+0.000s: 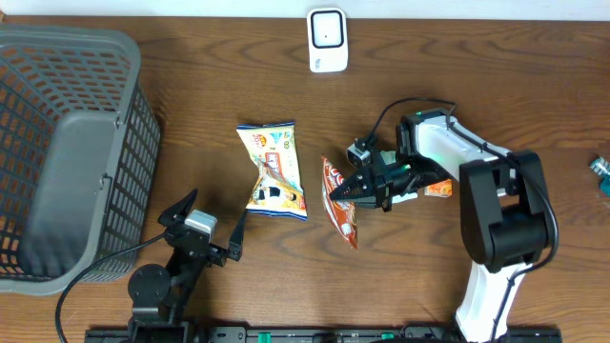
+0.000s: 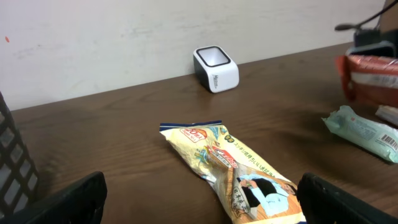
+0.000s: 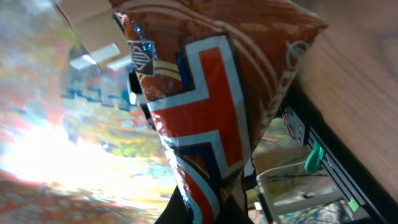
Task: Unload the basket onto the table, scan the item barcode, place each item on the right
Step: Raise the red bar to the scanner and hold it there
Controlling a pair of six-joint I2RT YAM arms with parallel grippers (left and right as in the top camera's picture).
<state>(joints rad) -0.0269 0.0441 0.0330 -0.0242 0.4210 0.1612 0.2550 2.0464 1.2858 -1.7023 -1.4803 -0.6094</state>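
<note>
Right claw [image 1: 355, 189] was clamped shut on the red snack packet [image 1: 341, 208], pinching it near one end so the rest of the bag stuck out past the fingers. That put the packet on the robot's side of the scanner [image 1: 327, 40], pretty much straight out from it but well apart. From the left wrist view it looked held up off the bench [image 1: 496, 76] rather than lying on it. Left claw [image 1: 208, 225] was spread wide with nothing in it, parked even further from the scanner, and the yellow snack bag [image 1: 272, 171] lay flat between it and the scanner. A pale green packet [image 2: 364, 134] sat on the bench beside the red one, also well away from the scanner. So my read: the pick was done and this was the carry-and-present step, with no scan yet since the packet was nowhere near the scanner's window. Next move, I reckon, called for taking the packet across the bare bench to the scanner and rolling the wrist so the barcode faced that window, close enough to read. Annoying bit: I couldn't find the barcode in any view. The right wrist shot only showed the red, white and blue print and a small silvery sticker, so which side needed turning was anyone's guess. The thin floppy bag might also crease over the code.
</note>
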